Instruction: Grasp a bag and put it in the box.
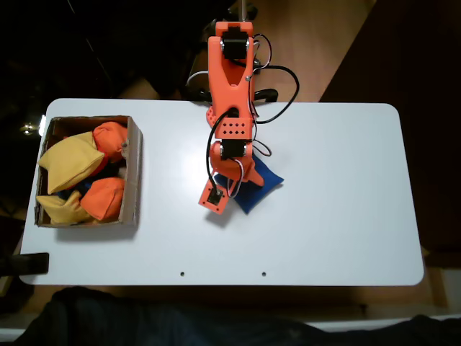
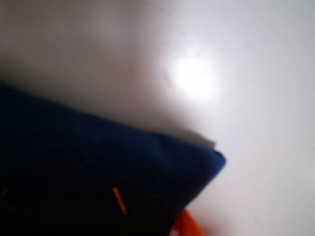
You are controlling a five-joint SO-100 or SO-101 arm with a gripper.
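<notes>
Near the middle of the tabletop, a little toward its far edge in the fixed view, the blue bag (image 1: 261, 182) lies flat on the white table (image 1: 346, 216), and my orange arm (image 1: 232, 79) reaches out over it with the gripper (image 1: 232, 180) down on the bag's left part. From above the arm covers the fingers, but they are spread; I cannot tell whether they are already pinching the cloth. The wrist view is blurred: it gives me the bag's corner (image 2: 98, 177) up close against the pale surface, with a sliver of orange at the bottom edge that I take to be a finger. The box (image 1: 134, 173) sits at the table's left edge, well apart from the bag, and already holds yellow bags (image 1: 66, 160) and orange ones (image 1: 106, 197), so there is little free room inside. I judge the bag to be soft and light, a loose pillow that will sag and shift its filling when lifted, not slippery and not fragile. I would take it across the middle of its body, bunching the fabric between the fingers rather than nipping a corner, which could slide out. It can be dropped onto the pile without care.
</notes>
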